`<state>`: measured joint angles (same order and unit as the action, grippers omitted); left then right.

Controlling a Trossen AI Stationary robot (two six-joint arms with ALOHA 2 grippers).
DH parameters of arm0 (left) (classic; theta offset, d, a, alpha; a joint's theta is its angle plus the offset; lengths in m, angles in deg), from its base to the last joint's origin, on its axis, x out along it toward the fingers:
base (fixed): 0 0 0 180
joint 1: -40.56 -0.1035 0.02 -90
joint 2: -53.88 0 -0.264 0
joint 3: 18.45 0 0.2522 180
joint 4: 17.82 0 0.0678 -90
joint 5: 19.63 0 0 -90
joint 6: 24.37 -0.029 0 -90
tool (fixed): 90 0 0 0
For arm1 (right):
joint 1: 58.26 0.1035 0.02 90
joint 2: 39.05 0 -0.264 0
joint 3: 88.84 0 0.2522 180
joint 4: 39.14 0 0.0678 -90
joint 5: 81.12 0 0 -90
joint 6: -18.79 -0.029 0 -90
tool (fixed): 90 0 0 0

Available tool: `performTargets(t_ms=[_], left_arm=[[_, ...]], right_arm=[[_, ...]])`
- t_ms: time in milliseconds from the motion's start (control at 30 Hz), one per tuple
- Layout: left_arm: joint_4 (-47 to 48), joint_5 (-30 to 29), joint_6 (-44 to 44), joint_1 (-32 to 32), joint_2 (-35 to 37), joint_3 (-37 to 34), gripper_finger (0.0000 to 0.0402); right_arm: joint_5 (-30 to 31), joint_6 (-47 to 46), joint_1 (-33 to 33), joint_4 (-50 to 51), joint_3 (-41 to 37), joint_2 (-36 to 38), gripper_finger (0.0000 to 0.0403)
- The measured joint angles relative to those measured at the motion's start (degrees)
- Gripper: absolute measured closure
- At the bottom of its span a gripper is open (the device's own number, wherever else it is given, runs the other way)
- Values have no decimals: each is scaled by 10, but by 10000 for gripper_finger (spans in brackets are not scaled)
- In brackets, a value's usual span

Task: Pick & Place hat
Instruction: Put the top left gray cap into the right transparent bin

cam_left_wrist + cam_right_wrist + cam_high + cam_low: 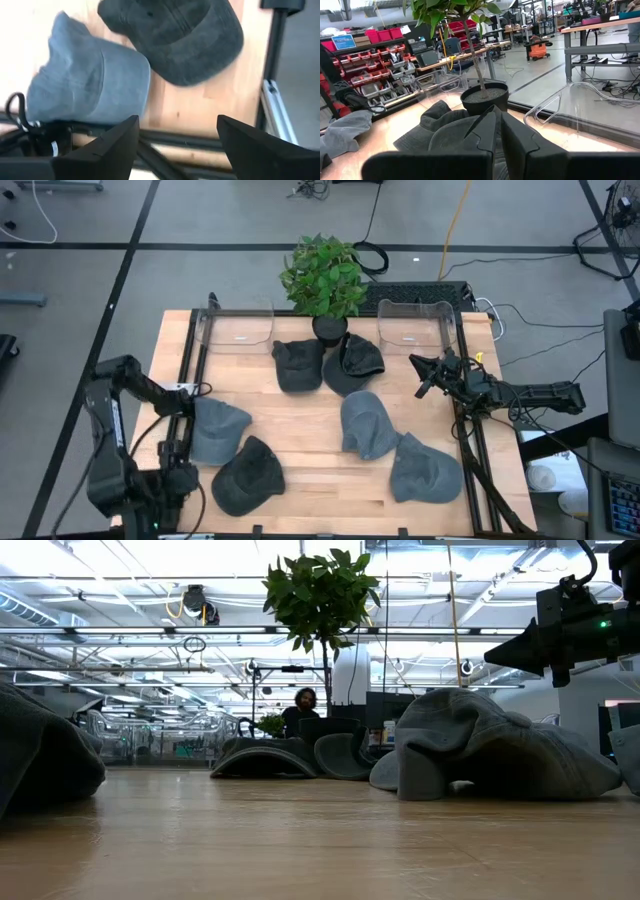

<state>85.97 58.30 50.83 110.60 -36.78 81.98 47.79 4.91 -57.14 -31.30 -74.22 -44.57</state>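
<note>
Several hats lie crown up on the wooden table (320, 490). A grey-blue hat (215, 430) and a dark hat (248, 475) sit near the left front. Two dark hats (298, 363) are at the back, and two grey-blue hats (367, 423) lie at the right. My left gripper (192, 393) hangs over the table's left edge, pointing down, beside the grey-blue hat (90, 80). It is open (177, 140) and nothing is between its fingers. My right gripper (425, 375) waits level at the right edge, shut (497, 130).
Two clear bins (237, 327) (415, 323) stand at the table's far edge with a potted plant (325, 275) between them. Black frame rails (185, 370) run along the left and right sides. Bare wood shows between the hats at mid-table.
</note>
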Motion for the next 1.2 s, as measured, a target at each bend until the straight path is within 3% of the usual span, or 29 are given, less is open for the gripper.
performTargets(t_ms=[133, 367, 767, 1200], left_arm=[[-1, -9, 5, 4, -33, -17, 146], [1, 50, 35, 7, -57, -102, 164], [-77, 4, 46, 5, -54, -217, 161], [-156, 12, 42, 3, -99, -237, 174]], right_arm=[[0, 0, 0, 0, 0, 0, 387], [0, 0, 0, 0, 0, 0, 387], [0, 0, 0, 0, 0, 0, 387], [0, 0, 0, 0, 0, 0, 387]])
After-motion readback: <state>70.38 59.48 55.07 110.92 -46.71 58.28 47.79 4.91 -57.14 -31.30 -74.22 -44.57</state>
